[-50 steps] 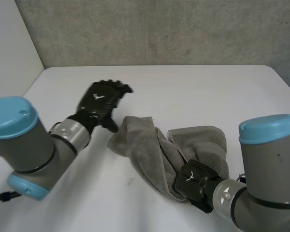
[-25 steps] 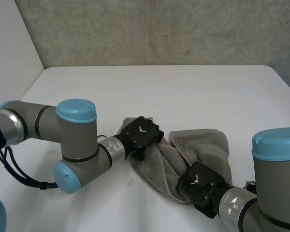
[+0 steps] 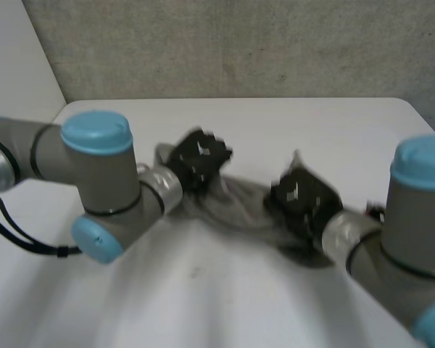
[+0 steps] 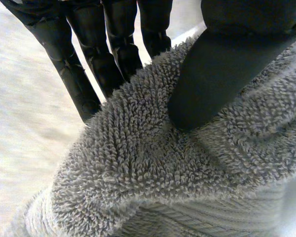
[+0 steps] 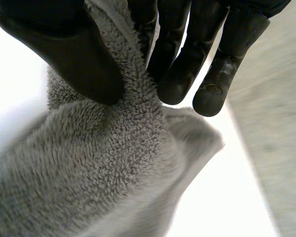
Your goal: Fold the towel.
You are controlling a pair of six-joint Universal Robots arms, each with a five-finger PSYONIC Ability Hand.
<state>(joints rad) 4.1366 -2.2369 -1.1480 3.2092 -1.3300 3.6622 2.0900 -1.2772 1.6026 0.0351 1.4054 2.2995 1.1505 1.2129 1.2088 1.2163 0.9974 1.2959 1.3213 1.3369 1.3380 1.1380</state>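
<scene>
towel (image 3: 241,209) over the table (image 3: 326,123), left hand (image 3: 199,156) at its left end, right hand (image 3: 301,196) at its right end

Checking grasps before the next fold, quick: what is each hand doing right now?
Left hand: shut on the towel, pinched under its thumb.
Right hand: shut on the towel, same kind of pinch.

Left arm (image 3: 94,181): we see it bent at the elbow, forearm reaching in toward the table's middle. The left hand (image 3: 199,156) shows its back to the head camera. In its own wrist view the thumb presses the towel (image 4: 153,168) against the fingers (image 4: 79,74), a pinch.

Right arm (image 3: 413,239): forearm angled inward, right hand (image 3: 301,194) near the left one, apart from it. We note thumb and fingers (image 5: 187,64) closed on a fold of cloth.
</scene>
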